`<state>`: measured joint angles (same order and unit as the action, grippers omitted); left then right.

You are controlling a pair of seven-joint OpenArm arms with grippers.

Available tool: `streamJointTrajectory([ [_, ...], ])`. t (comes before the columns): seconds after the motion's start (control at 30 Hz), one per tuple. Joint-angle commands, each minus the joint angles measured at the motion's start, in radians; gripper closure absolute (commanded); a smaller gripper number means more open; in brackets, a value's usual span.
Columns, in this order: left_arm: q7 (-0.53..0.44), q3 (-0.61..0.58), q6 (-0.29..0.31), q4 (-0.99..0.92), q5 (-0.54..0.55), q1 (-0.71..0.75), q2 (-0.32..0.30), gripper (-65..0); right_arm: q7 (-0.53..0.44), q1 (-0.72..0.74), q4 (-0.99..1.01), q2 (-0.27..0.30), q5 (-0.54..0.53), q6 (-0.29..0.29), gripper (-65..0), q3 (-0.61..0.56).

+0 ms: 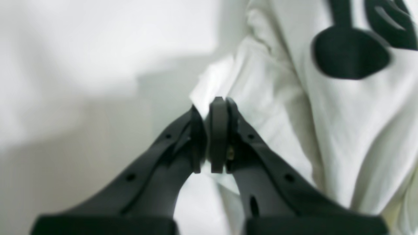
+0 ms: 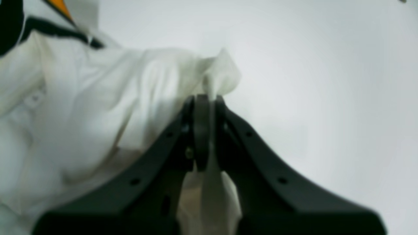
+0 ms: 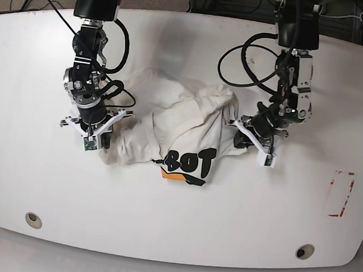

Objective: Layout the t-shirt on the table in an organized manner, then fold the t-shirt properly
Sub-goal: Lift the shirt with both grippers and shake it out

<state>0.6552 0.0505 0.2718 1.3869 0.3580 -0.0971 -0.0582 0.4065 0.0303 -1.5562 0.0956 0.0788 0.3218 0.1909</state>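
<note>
The white t-shirt point(image 3: 170, 126) lies bunched in the middle of the table point(image 3: 36, 169), with black lettering point(image 3: 189, 161) and an orange patch point(image 3: 174, 174) at its front edge. My left gripper point(image 1: 212, 104) is shut on a fold of the t-shirt's right edge point(image 1: 277, 107), and it also shows in the base view point(image 3: 244, 133). My right gripper point(image 2: 205, 98) is shut on a pinch of the t-shirt's left edge point(image 2: 98, 107), and it shows in the base view point(image 3: 97, 133). Both hold the cloth well above the tabletop.
A red tape rectangle point(image 3: 341, 194) marks the table at the right. Two round grommet holes point(image 3: 33, 219) point(image 3: 304, 251) sit near the front edge. Black cables point(image 3: 236, 65) loop from the arms at the back.
</note>
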Motion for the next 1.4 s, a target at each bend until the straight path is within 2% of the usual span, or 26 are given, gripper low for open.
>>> streamJointTrajectory([
  [0.0,-0.015,0.009,-0.001,0.076,0.008,-0.025,-0.016,-0.6,-0.027,0.01,-0.053,0.01,-0.006,0.0,-0.2,0.003],
  [0.3,0.074,0.139,0.01,0.22,0.009,-0.005,-0.041,-0.4,-0.027,0.032,-0.166,0.04,-0.006,-0.002,-0.2,0.002],
  [0.5,0.174,0.268,0.116,0.346,0.008,-0.028,-0.041,-0.4,-0.002,0.096,-0.191,0.071,-0.006,-0.002,-0.2,0.002],
  [0.63,0.277,0.329,0.142,0.423,0.008,-0.072,-0.041,-0.4,0.013,0.168,-0.186,0.099,-0.007,-0.002,-0.2,0.002],
  [0.8,0.38,0.384,0.143,0.484,0.008,-0.155,-0.041,-0.4,0.024,0.253,-0.183,0.129,-0.015,-0.002,-0.2,0.002],
  [0.93,0.423,0.388,0.145,0.518,0.008,-0.214,-0.044,-0.4,0.036,0.316,-0.183,0.135,-0.014,-0.002,-0.2,0.0],
  [1.23,0.504,0.409,0.145,0.553,0.008,-0.381,-0.105,-0.4,0.073,0.478,-0.184,0.151,-0.007,0.0,-0.2,-0.005],
  [1.37,0.536,0.441,0.154,0.553,0.008,-0.464,-0.128,-0.6,0.099,0.547,-0.184,0.18,-0.017,0.0,-0.2,-0.005],
])
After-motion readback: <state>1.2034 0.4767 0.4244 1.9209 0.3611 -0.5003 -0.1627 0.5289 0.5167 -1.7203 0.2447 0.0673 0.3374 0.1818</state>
